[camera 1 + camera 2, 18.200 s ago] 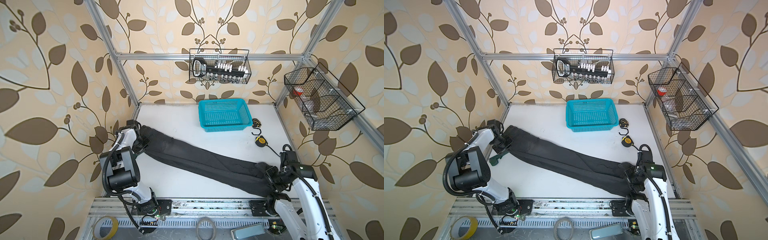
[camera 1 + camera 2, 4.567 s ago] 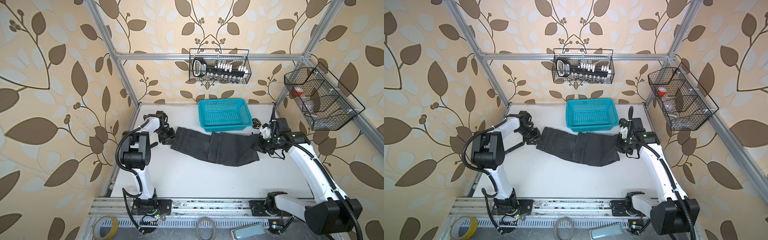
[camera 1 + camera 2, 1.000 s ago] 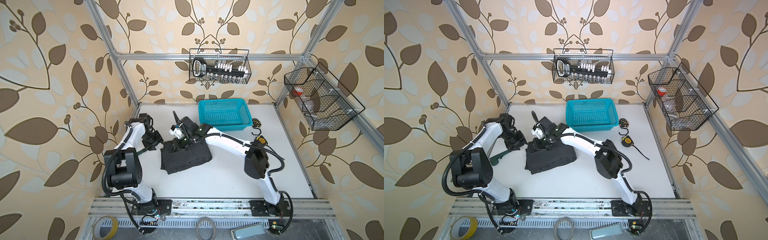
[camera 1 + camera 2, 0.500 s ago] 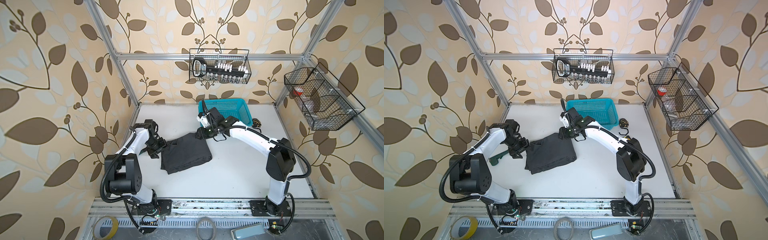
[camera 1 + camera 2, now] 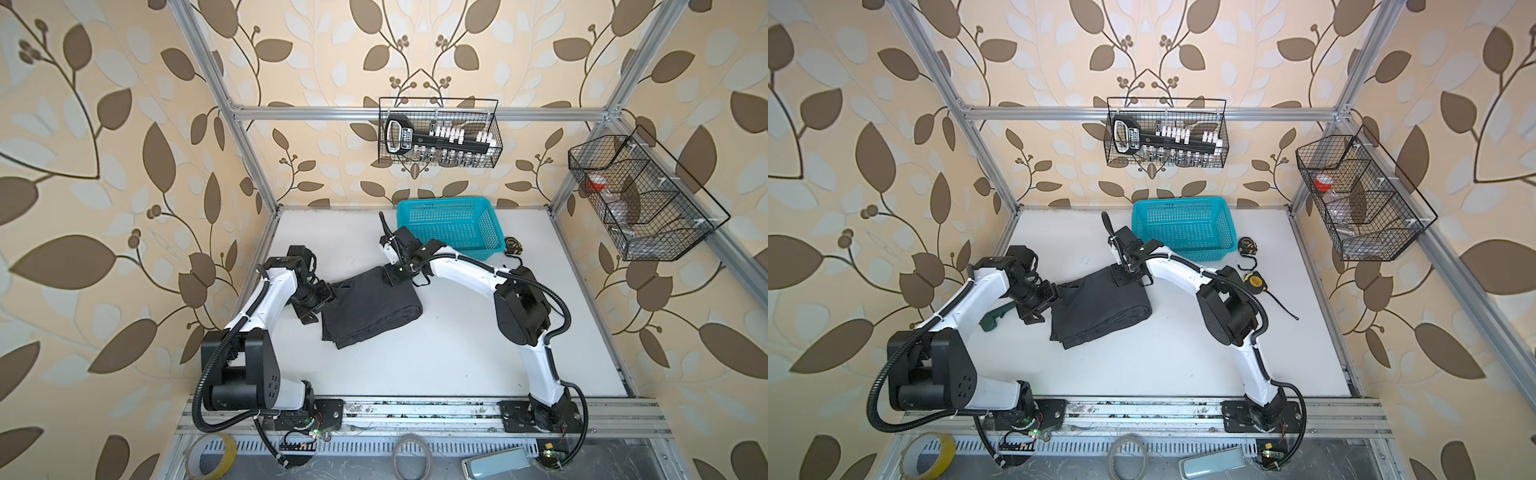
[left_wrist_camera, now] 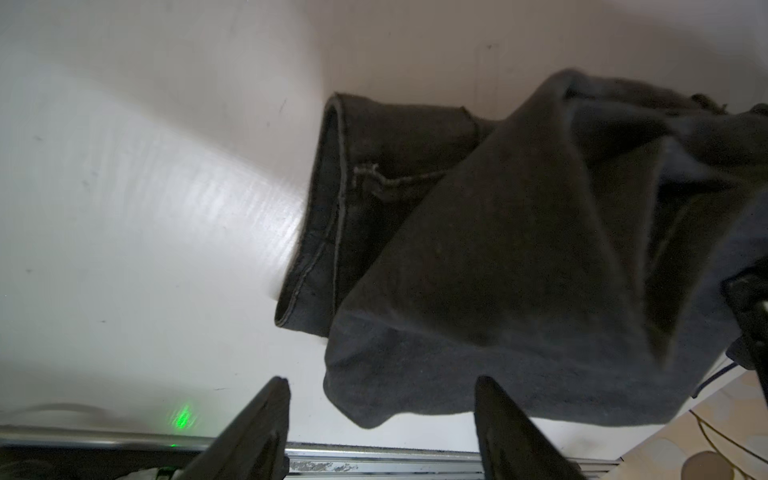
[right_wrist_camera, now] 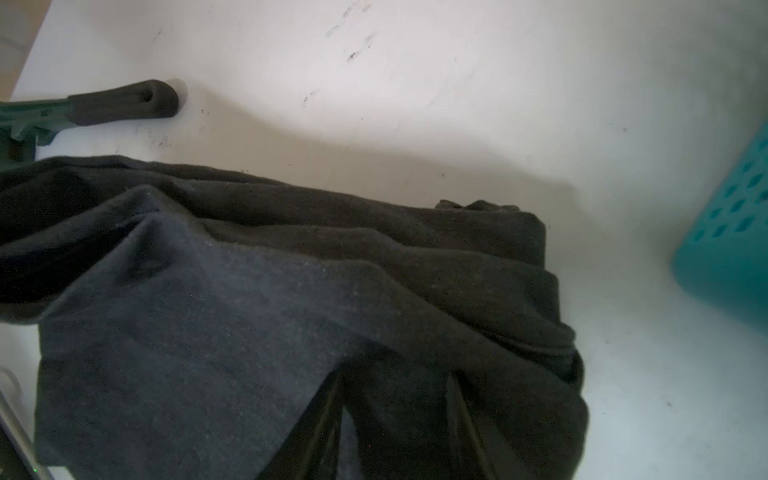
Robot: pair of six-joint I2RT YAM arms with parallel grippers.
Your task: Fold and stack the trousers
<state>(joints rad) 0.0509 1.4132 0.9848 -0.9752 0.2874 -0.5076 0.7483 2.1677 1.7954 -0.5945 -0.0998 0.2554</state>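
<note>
On one table (image 5: pixel 457 357), one folded trousers (image 5: pixel 370 307) pair

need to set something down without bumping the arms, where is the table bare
Widest bare patch: front of the table, between the trousers and the front rail. Also the right side, past the right arm. Crowded: around the basket and tape measures, and the left edge by the left arm.

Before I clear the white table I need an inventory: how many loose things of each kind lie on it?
trousers: 1
turquoise basket: 1
tape measures: 2
green-handled tool: 1
Total: 5
</note>
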